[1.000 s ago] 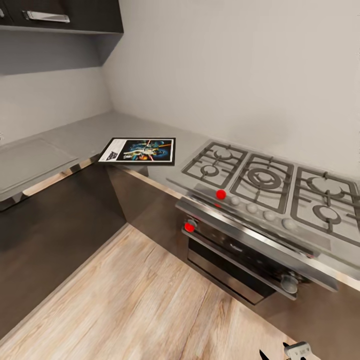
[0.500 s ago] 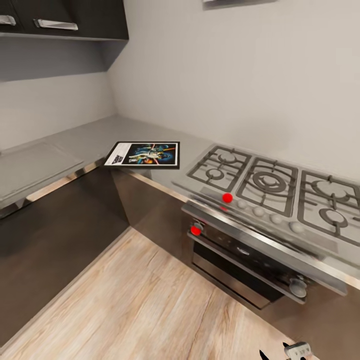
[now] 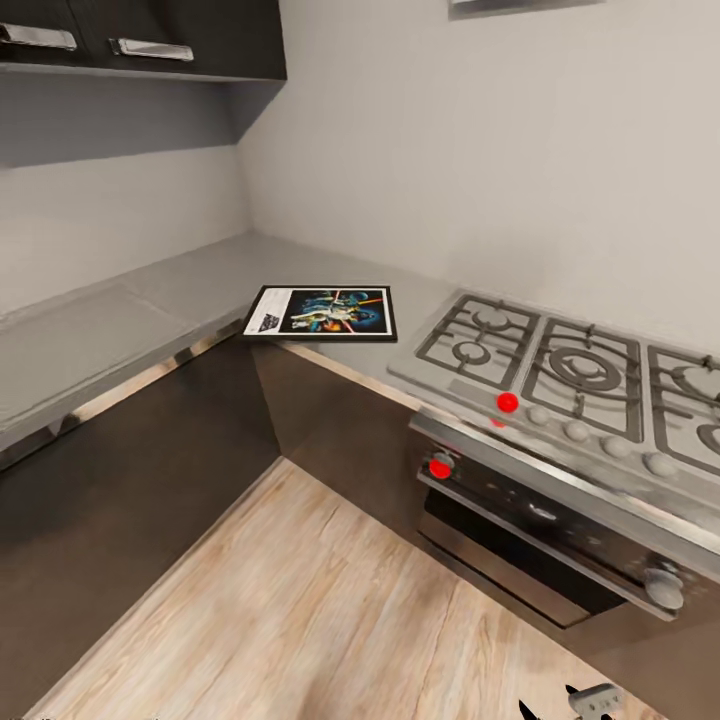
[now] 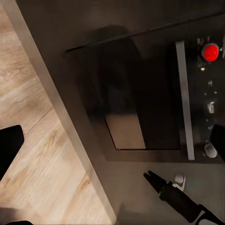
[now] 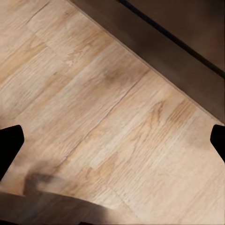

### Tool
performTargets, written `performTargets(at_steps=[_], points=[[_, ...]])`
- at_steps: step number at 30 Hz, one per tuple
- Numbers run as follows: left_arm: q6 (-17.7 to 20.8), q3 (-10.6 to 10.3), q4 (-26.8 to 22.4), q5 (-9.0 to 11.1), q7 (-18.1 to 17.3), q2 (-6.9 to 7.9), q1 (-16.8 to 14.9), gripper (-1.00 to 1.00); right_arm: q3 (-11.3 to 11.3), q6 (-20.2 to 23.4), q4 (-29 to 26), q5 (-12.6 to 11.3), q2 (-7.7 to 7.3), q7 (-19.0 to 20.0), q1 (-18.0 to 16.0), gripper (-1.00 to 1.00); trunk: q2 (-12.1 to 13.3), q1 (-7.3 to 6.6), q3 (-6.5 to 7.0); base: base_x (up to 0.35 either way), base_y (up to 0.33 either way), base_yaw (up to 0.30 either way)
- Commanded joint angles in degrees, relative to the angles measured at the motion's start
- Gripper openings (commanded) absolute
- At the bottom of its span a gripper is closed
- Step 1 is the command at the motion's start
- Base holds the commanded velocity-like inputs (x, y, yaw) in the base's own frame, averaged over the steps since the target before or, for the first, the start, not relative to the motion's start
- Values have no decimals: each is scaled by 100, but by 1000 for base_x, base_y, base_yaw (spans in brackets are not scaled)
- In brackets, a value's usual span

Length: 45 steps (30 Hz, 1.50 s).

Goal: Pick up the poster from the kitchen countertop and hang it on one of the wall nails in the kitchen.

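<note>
Turning my head leftward, I am seeing the poster [image 3: 322, 313] lying unmoved on the counter [image 3: 190, 285], well ahead of my right tool [image 5: 112, 140], whose fingers [image 5: 9, 147] are spread open.

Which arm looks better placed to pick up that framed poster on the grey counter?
Probably the left: the black-framed Star Wars poster lies on the light grey countertop toward the robot's left, left of the steel gas hob.

Steel gas hob [image 3: 575, 370] above oven [image 3: 540, 525]; wood floor [image 3: 300, 620].
</note>
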Motion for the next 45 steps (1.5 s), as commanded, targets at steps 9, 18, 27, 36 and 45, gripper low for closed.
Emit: performTargets(at_steps=[9, 18, 27, 36, 45], points=[[60, -5, -3, 25, -6, 1, 2, 100, -26, 0, 4, -40, 4, 41, -3, 100, -2, 0, 15, 2, 182, 211], [60, -1, 15, 31, -5, 5, 2, 100, 73, 2, -42, -55, 143, 63, -8, 100, -2, 0, 32, 0, 16, 187], [-161, 184, 584, 51, 1, 7, 2, 100, 109, 970, -1605, -137, 1417, 90, -229, 100, -2, 0, 33, 0, 1, 15], [-505, 389, 979, 52, 3, 12, 2, 100, 114, 2005, -2299, -1164, 2104, -130, -1180, 100, -2, 0, 34, 0, 0, 0], [-511, 477, 1016, 52, 94, 44, 2, 100, 1135, 1673, -2336, -6204, 2371, -720, -2219, 100, -2, 0, 34, 0, 0, 0]])
